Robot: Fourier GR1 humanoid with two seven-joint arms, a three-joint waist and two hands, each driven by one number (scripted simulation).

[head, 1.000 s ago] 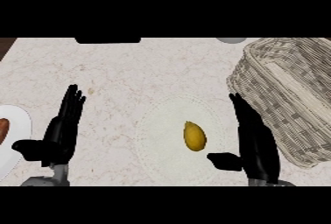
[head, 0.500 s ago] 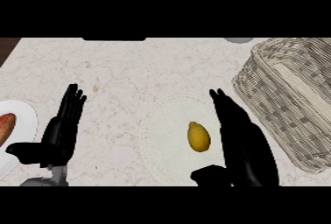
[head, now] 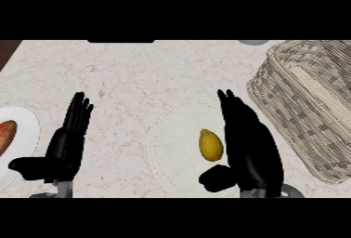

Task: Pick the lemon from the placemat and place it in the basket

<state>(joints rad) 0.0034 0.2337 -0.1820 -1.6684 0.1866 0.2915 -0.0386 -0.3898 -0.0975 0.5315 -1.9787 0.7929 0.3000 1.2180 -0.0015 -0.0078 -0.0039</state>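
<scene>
A yellow lemon point(head: 211, 144) lies on a pale round placemat point(head: 175, 139) in the middle of the counter. My right hand point(head: 251, 148) stands open just right of the lemon, fingers straight and pointing away, thumb point(head: 217, 177) below the fruit; whether it touches the lemon I cannot tell. A woven wicker basket point(head: 308, 102) sits to the right of that hand. My left hand point(head: 63, 144) is open and resting at the lower left, fingers up, far from the lemon.
A white plate point(head: 21, 144) with a reddish food item point(head: 3, 135) on it lies at the left edge, close to the left hand. A grey round object point(head: 254, 42) shows at the counter's far edge.
My right hand has moved left and slightly forward, closing in beside the lemon. The left hand has stayed put.
</scene>
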